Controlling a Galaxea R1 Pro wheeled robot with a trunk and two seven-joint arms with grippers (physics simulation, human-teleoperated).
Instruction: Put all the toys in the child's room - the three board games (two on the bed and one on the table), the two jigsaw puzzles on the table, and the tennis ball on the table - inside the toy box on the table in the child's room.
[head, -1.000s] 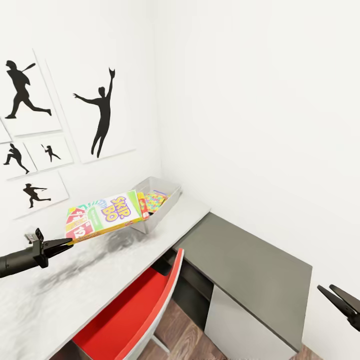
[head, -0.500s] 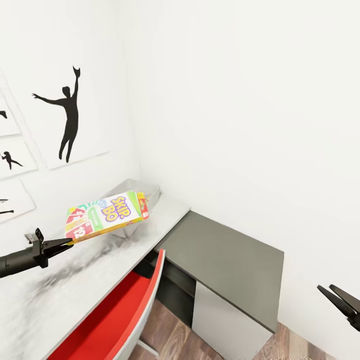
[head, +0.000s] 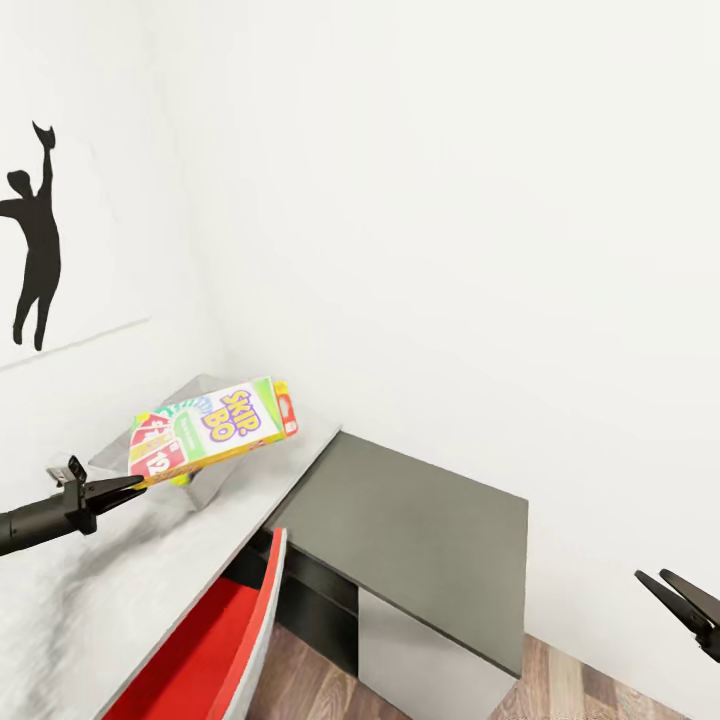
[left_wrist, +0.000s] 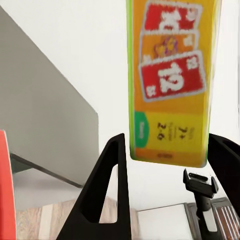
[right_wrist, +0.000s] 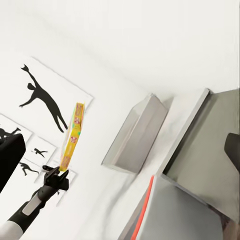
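White walls meet in a corner, 1 black catcher silhouette picture on the left wall. Long pale mottled table runs along that wall; lower dark-grey side desk butts against its far end, wood-plank floor below. Red chair tucked at the table's near edge. Light-grey toy box sits on the table near the corner, mostly hidden in head view behind the game; right wrist view shows its outer wall, contents not visible. Skip-Bo box is held in the air above the table, tilted, in front of the toy box, not touching either. Left gripper pinches the box's near edge; left wrist view shows the box underside between the 2 black fingers. Right gripper low at the right, away from the table, fingers parted, nothing between them.
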